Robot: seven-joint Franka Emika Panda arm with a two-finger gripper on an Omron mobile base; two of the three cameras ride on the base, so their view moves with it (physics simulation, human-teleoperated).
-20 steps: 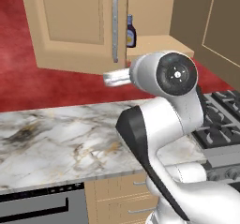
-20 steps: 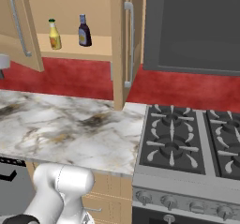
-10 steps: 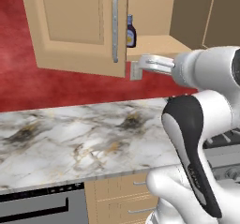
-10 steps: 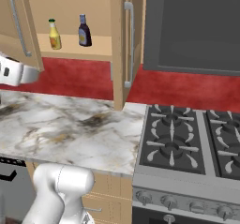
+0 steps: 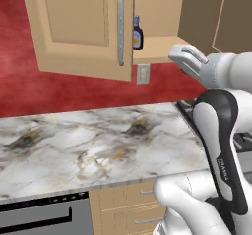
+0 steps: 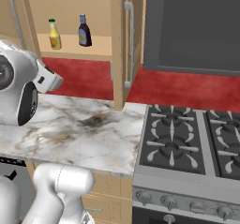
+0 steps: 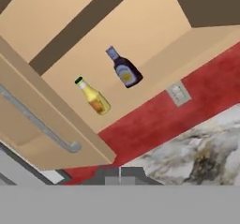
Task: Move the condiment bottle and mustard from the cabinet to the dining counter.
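Bottles wait on the open cabinet (image 6: 70, 3) shelf, above and ahead of the clenched, empty hand (image 5: 183, 58): condiment bottle (image 6: 84, 31) beside mustard (image 6: 54, 34). It should unclench before rising squarely toward one, clear of the door.

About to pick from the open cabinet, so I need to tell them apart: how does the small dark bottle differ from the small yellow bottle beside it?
The dark purple-brown condiment bottle has a pale bluish cap; the yellow mustard bottle has a dark green cap. In the right base view the dark bottle stands to the right, nearer the centre door edge, and the mustard to the left. Both stand upright, apart, on the same shelf of the tan wooden cabinet, and look similar in size.
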